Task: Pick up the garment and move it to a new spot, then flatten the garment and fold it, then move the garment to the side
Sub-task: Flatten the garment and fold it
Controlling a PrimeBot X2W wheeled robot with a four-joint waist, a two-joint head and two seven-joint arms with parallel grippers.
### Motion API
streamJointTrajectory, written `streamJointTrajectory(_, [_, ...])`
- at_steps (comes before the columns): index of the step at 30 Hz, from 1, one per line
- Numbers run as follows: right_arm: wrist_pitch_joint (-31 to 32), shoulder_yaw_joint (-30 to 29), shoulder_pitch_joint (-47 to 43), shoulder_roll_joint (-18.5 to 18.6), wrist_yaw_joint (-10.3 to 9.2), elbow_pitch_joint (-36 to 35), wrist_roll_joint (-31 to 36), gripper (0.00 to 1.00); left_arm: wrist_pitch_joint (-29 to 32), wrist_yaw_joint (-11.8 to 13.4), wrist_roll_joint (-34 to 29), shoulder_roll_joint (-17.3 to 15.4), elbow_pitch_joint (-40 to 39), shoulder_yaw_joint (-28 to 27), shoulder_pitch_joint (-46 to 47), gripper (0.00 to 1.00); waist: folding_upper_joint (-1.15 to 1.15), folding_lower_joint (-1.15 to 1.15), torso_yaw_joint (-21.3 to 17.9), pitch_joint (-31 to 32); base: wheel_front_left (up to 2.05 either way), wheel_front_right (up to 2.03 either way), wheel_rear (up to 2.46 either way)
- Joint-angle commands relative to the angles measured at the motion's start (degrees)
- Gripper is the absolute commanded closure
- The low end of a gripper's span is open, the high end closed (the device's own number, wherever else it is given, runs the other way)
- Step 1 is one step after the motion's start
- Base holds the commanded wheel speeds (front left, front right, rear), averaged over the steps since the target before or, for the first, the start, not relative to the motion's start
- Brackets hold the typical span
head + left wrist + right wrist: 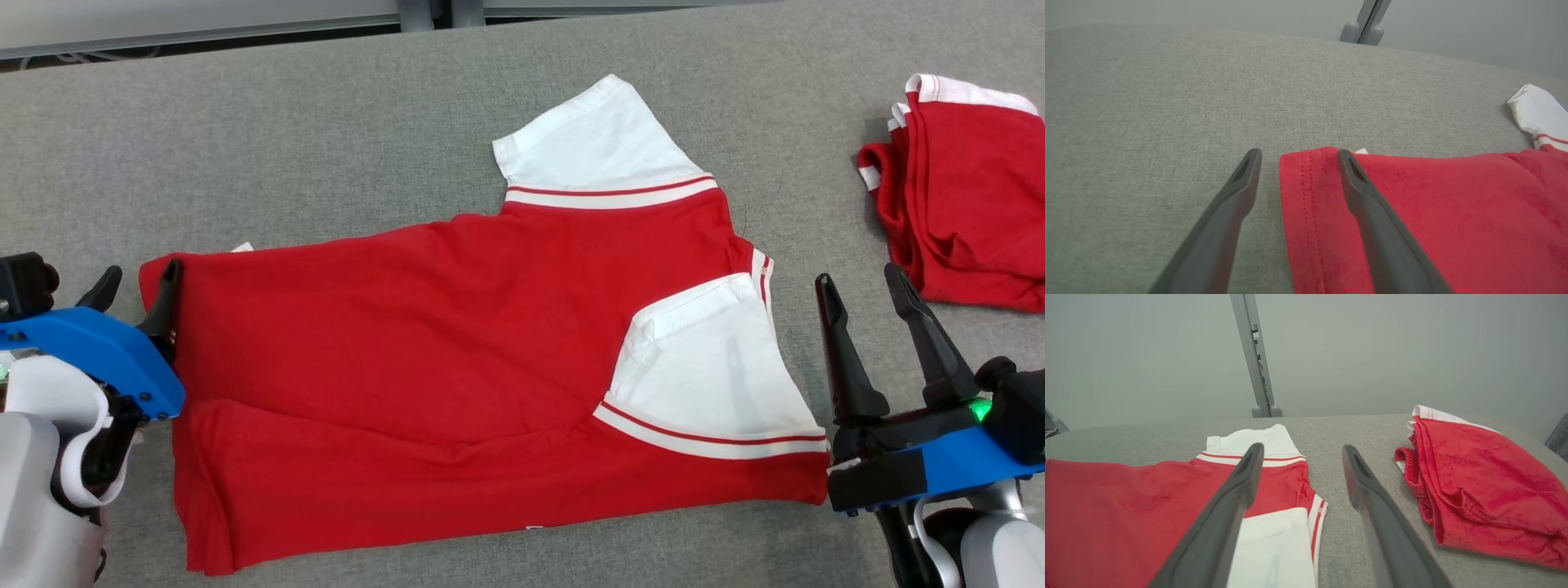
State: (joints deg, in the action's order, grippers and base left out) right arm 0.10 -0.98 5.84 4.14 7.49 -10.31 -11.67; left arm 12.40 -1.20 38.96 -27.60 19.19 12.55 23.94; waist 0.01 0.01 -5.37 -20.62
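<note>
While left tool (pixel 143 268) and right tool (pixel 857 273) gape, red garment (pixel 457 343) spread, tag (pixel 242 246) unreadable.

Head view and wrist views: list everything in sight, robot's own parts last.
shirt: one, red with white sleeves, spread mid-table, near edge folded over
folded garment: one, red with white trim, table's right side
table: one, grey fabric, under both garments
post: one, grey, beyond the table's far edge
left tool: one, dark fingers on blue mount, open, straddling the shirt's left hem
right tool: one, dark fingers on blue mount, open, at the shirt's right end
</note>
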Motion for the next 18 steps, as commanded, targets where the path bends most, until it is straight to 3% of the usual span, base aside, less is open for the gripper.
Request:
streamJointTrajectory(1, [-0.4,0.0,1.0,-0.1,0.00,0.6,-0.2,0.00,0.9,-0.9,0.9,-0.4,2.1,-0.2,1.6,0.00,-0.01,-0.01,-0.3,-0.4,0.00,0.00,0.00])
streamJointTrajectory(10, [-0.8,-0.6,3.8,1.6,0.00,4.4,-1.4,0.00,6.4,-4.3,5.0,1.2,13.1,1.4,6.8,0.00,-0.01,-0.01,-0.8,-2.5,0.00,0.00,0.00])
streamJointTrajectory(11, [-0.8,-0.6,4.7,2.2,0.00,5.2,-1.8,0.00,6.4,-4.5,5.0,1.4,13.8,1.7,7.3,0.09,-0.01,-0.01,-0.8,-2.7,0.00,0.00,0.00])
streamJointTrajectory(12, [-0.9,-0.5,6.0,2.8,0.00,5.9,-2.3,0.00,6.3,-4.8,4.9,1.3,14.2,2.1,7.8,0.45,-0.01,-0.01,-0.8,-2.9,0.00,0.00,0.00])
streamJointTrajectory(14, [-1.7,0.4,10.7,5.3,0.00,9.3,-2.8,0.00,5.2,-5.4,4.6,1.6,15.4,3.0,8.9,1.00,-0.01,-0.01,-0.5,-3.6,0.00,0.00,0.00])
streamJointTrajectory(18, [-2.3,3.8,21.2,8.3,0.00,18.6,-5.7,0.00,3.7,-6.0,4.3,3.1,16.2,4.9,11.7,1.00,-0.01,-0.01,2.0,-5.1,0.00,0.00,0.00])
